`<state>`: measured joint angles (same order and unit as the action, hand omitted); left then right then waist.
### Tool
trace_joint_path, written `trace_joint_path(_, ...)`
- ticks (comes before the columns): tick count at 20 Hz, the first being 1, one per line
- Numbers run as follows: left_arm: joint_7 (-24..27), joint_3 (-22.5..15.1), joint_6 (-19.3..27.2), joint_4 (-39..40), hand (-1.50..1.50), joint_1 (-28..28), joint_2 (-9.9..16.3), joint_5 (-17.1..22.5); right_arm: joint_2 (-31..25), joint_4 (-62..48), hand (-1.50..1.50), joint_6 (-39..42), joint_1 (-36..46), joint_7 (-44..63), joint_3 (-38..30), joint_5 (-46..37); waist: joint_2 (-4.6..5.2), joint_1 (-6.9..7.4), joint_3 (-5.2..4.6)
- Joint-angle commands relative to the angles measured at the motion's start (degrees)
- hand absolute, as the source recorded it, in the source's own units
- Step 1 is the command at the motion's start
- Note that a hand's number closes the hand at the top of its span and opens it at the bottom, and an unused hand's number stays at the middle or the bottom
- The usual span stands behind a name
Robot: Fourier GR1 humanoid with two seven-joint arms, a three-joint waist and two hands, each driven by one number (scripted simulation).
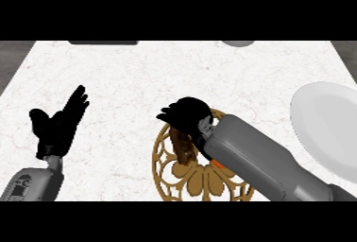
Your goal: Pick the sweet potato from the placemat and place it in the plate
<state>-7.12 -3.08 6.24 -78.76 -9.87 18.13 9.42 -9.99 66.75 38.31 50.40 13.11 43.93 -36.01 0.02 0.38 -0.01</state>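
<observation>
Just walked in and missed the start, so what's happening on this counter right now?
The robot's right hand is down over the gold openwork placemat, fingers curled at the brownish sweet potato lying on it; whether it has closed on it can't be told. The white plate waits at the right edge, nothing visible on it. The left hand rests open at the left, fingers up.

The sweet potato [218, 163] shows as a brown piece on the gold, openwork round placemat [182, 176], partly hidden beneath the right hand. The plain white plate [322, 124] lies well apart at the bench's right edge
</observation>
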Motion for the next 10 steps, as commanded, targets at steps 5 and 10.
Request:
trace_joint_path(5, 0.0, 1.7, -1.2, -0.3, 0.00, 0.5, -0.4, -1.7, 3.6, -3.6, -1.50, 3.0, -3.4, -1.3, -0.2, -7.9, -0.01, -0.08, 0.01)
trace_joint_path(10, -2.4, 3.7, -3.6, 0.4, 0.00, -2.4, 0.0, -0.7, 6.6, -9.1, -1.50, -0.6, -2.3, -4.3, -1.5, -13.9, 0.06, 0.01, 0.01)
